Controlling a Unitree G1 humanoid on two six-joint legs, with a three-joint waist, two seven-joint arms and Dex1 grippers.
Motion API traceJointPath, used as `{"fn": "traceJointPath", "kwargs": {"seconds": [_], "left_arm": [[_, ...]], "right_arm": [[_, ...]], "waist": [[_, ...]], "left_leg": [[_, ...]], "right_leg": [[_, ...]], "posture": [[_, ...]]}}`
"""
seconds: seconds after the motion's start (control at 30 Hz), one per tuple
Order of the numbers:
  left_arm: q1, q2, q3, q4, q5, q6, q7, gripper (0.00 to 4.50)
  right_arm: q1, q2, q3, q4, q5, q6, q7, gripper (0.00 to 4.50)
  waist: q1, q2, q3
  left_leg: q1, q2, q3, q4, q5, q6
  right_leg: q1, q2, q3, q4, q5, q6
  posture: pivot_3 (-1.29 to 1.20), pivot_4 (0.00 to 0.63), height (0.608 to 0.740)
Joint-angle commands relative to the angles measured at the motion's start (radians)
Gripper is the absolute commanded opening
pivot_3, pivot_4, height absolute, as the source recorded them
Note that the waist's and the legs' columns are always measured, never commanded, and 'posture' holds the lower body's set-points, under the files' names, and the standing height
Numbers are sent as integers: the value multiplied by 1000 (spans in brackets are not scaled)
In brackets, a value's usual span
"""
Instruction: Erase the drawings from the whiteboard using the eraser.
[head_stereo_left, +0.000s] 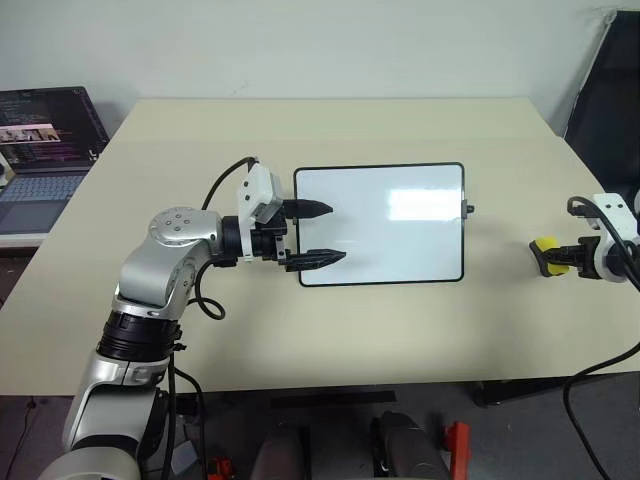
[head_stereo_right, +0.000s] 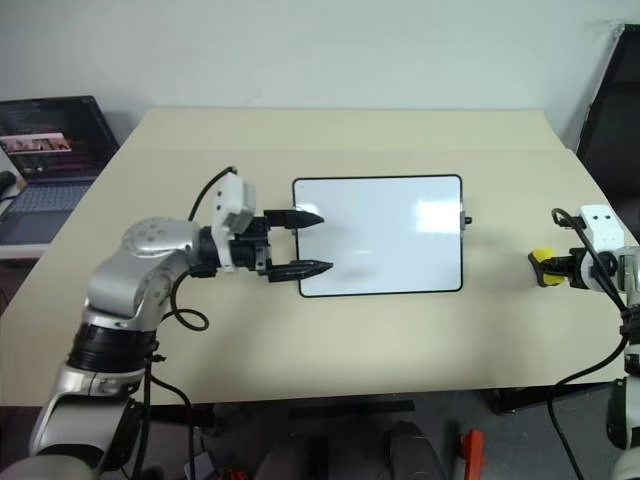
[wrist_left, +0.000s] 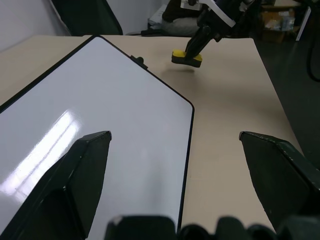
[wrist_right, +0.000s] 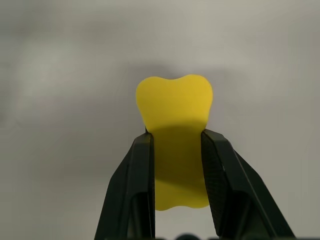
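The whiteboard (head_stereo_left: 380, 225) is laid flat near the middle of the beige desk (head_stereo_left: 330, 330), long side running left to right, with a glare patch up toward its right part and a small black knob on its right edge. Its surface looks plain white from the head views, so no drawings can be made out on it. The left gripper (head_stereo_left: 318, 233) is parked at the board's left edge with its two black fingers spread wide apart, one finger over the white surface near the upper-left corner and the other down by the lower-left corner; nothing is held between them, and whether the tips actually touch the board can't be told. The eraser (head_stereo_left: 544, 255) is off the board entirely, well to the right of it over bare desk near the right side. It's pinched firmly in the right gripper (wrist_right: 176, 142), whose fingers are closed tight on both sides of the yellow block, squeezing it in at the waist so its far end bulges out past the fingertips. A laptop (head_stereo_left: 45, 160) with a lit screen is sitting on a separate surface beyond the desk's far-left corner, and something dark is seen at the far right.
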Motion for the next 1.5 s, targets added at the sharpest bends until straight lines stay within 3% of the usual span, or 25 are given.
{"fn": "traceJointPath", "kwargs": {"seconds": [0.03,0.07,0.1,0.13,0.4,0.57,0.73,0.93,1.1,1.5], "left_arm": [[1,16,26,-42,-13,0,3,4500],[4,19,25,-45,-11,1,5,4500],[6,21,25,-47,-11,1,6,4500],[7,22,24,-47,-10,1,7,4500],[18,42,68,-33,-2,-13,44,4500],[27,21,195,55,53,-113,233,4500],[42,-49,238,196,217,-224,548,4500],[50,-227,246,302,310,-368,835,4500],[92,-350,232,355,357,-467,961,4500],[142,-428,205,516,423,-622,1081,4500]], "right_arm": [[-47,-3,-21,66,4,6,-52,967],[-55,-3,-13,87,0,0,-60,967],[-59,-4,-4,103,-4,-7,-65,1681],[-63,-5,4,114,-6,-12,-67,1837],[-102,-24,4,62,19,1,-70,4480],[-129,56,-172,-115,109,-89,-176,4480],[49,214,-233,-203,115,-358,-270,4480],[176,342,-268,-201,142,-618,-311,4480],[244,402,-237,-190,146,-744,-333,4480],[263,476,-185,-106,141,-886,-368,4480]], "waist": [[0,0,0],[1,0,0],[1,0,0],[1,0,0],[-3,0,0],[-10,6,3],[6,0,0],[32,0,0],[29,0,0],[19,0,0]], "left_leg": [[0,0,0,0,0,0],[0,0,0,0,0,0],[0,0,0,0,0,0],[0,0,0,0,0,0],[0,0,0,0,0,0],[0,1,0,0,0,0],[1,2,-3,0,0,0],[-3,-2,0,2,0,0],[-2,-2,0,2,0,0],[1,-2,0,2,1,-1]], "right_leg": [[0,0,0,0,0,0],[0,0,0,0,0,0],[0,0,0,0,0,0],[0,0,0,0,0,0],[0,0,0,0,0,0],[-1,1,0,1,0,0],[2,1,-3,0,0,0],[0,-5,0,-2,3,4],[2,-4,-1,-3,3,5],[2,-2,0,1,4,4]], "posture": [[0,150,740],[0,150,740],[0,150,740],[0,150,740],[0,150,740],[0,150,740],[0,150,740],[0,150,740],[0,150,740],[0,150,740]]}}
